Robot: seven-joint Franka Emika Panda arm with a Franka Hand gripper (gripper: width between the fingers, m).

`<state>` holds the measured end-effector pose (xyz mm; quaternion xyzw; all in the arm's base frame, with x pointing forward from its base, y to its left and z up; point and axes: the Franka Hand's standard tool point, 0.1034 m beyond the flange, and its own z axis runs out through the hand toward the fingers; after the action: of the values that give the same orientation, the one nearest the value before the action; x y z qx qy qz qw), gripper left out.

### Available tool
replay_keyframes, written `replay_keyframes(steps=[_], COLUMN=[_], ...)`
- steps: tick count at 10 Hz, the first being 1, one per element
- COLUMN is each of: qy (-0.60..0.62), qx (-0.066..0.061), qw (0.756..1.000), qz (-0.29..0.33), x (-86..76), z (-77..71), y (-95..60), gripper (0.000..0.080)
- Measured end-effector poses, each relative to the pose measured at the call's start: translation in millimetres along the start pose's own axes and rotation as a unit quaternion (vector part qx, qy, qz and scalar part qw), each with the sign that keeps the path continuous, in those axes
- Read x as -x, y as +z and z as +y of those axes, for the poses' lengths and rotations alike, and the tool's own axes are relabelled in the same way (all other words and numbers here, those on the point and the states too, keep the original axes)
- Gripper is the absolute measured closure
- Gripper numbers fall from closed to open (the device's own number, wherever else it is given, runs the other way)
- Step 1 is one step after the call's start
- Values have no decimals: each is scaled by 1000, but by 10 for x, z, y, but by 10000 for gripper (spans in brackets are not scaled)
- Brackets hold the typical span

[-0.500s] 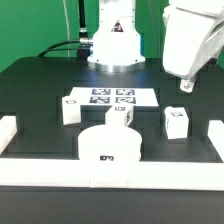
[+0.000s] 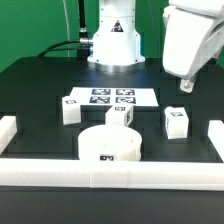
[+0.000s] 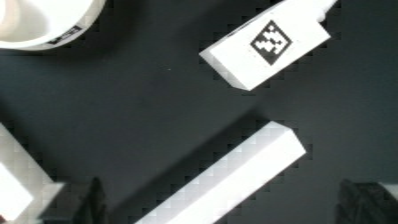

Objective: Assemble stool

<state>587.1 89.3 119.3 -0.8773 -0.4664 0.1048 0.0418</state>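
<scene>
Seat (image 2: 110, 147) lies flat on the desk's (image 2: 40, 90) near side, axis upright; pincer (image 2: 184, 87) spread, empty, at the exterior view's right

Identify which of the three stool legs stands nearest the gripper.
The leg at the exterior view's right, appearing just below the gripper. The other two stand farther left: one behind the seat, one beside the marker board.
</scene>
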Motion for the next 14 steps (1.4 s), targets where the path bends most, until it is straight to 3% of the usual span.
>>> replay_keyframes(steps=[1,4,5,8,9,10,11,14], qy=[-33,-63,-64,-65,-72,-84,-79,-64], qx=[28,64,63,63,69,84,85,89], qw=[999,994,994,994,993,991,991,991], qz=[25,57,57,58,62,69,68,71], x=[92,399,471,435,444,542,721,891], z=[119,301,349,327,353,416,473,575], y=[88,304,348,336,342,412,510,641], gripper=[150,150,150,150,150,150,150,150])
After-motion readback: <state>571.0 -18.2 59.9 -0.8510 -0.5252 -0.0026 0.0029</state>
